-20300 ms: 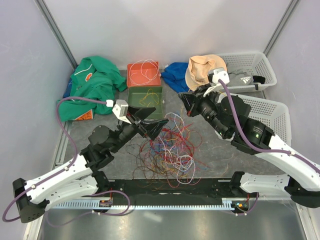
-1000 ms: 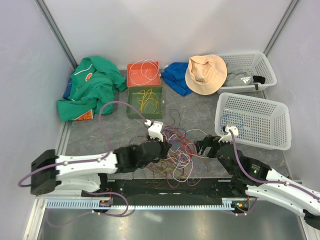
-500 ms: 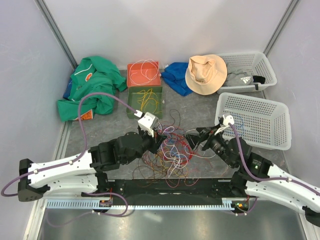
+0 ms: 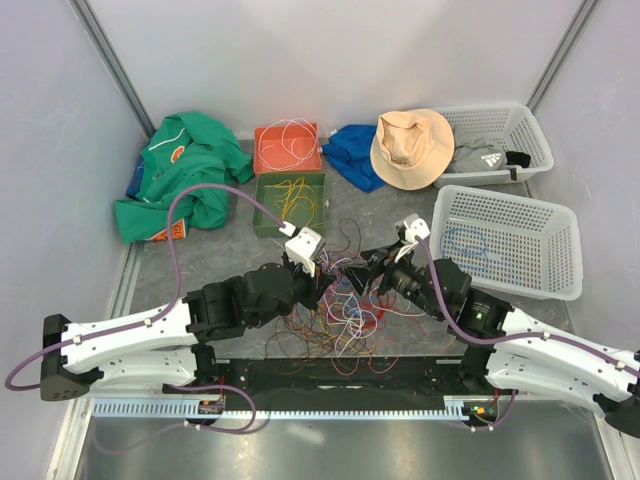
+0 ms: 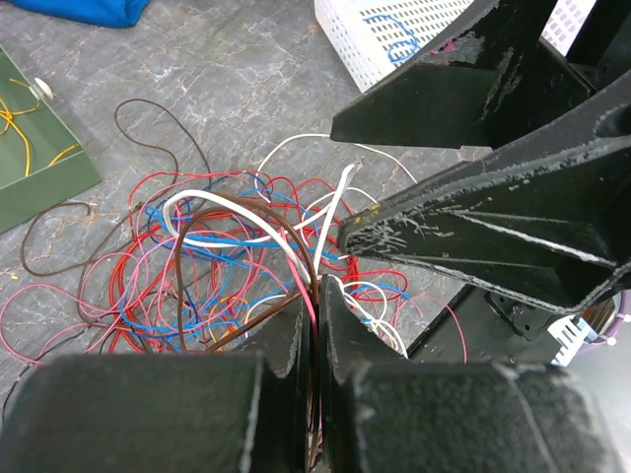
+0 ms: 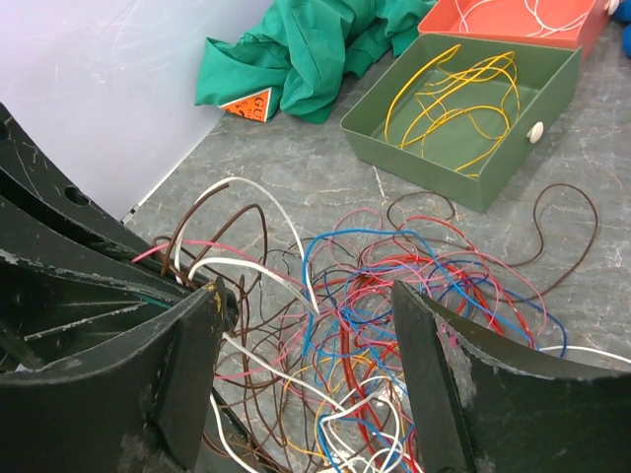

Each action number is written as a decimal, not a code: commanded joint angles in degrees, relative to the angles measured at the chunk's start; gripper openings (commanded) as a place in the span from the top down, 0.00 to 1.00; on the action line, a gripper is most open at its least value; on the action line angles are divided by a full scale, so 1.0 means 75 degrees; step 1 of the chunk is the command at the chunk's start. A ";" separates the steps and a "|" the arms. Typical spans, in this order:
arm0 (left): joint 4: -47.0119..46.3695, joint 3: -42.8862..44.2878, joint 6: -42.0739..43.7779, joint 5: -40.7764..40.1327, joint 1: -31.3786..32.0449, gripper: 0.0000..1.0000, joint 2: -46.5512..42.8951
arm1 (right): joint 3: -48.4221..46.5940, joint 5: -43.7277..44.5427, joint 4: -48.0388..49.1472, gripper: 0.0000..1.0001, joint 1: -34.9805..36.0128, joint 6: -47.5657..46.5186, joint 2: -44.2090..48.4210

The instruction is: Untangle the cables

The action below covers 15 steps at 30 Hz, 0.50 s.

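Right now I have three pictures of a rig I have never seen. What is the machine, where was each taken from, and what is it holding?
Two robot arms stand at a table's near edge. One picture looks down from above; the other two come from a camera on each wrist. A tangle of coloured cables lies mid-table; behind it sit a green tray, an orange tray, two white baskets, a hat and clothes. The left gripper is shut on a few strands; the right gripper is open over the tangle.
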<state>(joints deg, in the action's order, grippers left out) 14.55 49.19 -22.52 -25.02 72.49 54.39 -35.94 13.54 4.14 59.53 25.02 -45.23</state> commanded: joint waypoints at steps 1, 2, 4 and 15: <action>-0.0088 0.0356 0.0285 0.0112 0.0015 0.98 0.0002 | -0.0270 0.0022 0.0584 0.27 0.0043 -0.0230 -0.0156; -0.0099 0.0379 0.0261 0.0171 0.0015 0.98 0.0002 | -0.0258 0.0081 0.0631 0.32 0.0032 -0.0265 -0.0214; -0.0099 0.0356 0.0214 0.0218 0.0015 0.98 0.0025 | -0.0247 0.0257 0.0923 0.46 0.0032 -0.0346 -0.0355; 0.0719 0.0332 -0.0429 -0.0859 0.0015 0.44 -0.0256 | -0.1733 0.1509 -0.0325 1.00 0.0032 -0.0838 -0.0274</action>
<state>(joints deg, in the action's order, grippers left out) 16.23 49.34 -22.92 -25.67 72.49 54.39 -40.80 16.99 5.85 59.83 21.56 -49.67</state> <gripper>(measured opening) 0.359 0.007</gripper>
